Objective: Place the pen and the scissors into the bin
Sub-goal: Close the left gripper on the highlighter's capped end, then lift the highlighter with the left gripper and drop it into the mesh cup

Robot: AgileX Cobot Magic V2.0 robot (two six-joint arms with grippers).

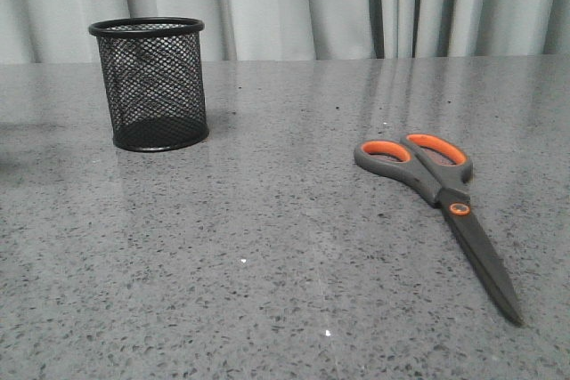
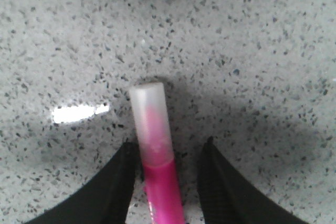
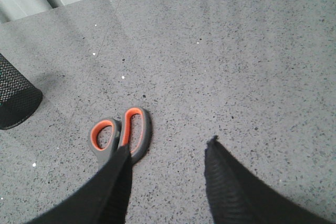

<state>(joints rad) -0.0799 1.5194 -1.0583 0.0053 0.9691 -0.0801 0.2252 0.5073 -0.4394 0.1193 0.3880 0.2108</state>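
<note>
The pen (image 2: 155, 150) lies on the speckled table in the left wrist view, its pale cap pointing away from the wrist. My left gripper (image 2: 168, 145) is open around it. One finger sits close against the barrel and the other stands apart. The pen and both grippers are out of the front view. The scissors (image 1: 436, 191) lie flat at the right, blades toward the front edge. My right gripper (image 3: 169, 146) is open and empty above the table. The scissors' handles (image 3: 119, 132) show partly behind one finger. The bin (image 1: 153, 84) stands upright at the back left.
The grey speckled table (image 1: 267, 246) runs back to a pale curtain (image 1: 294, 2). The bin's lower wall also shows at the edge of the right wrist view (image 3: 13, 98).
</note>
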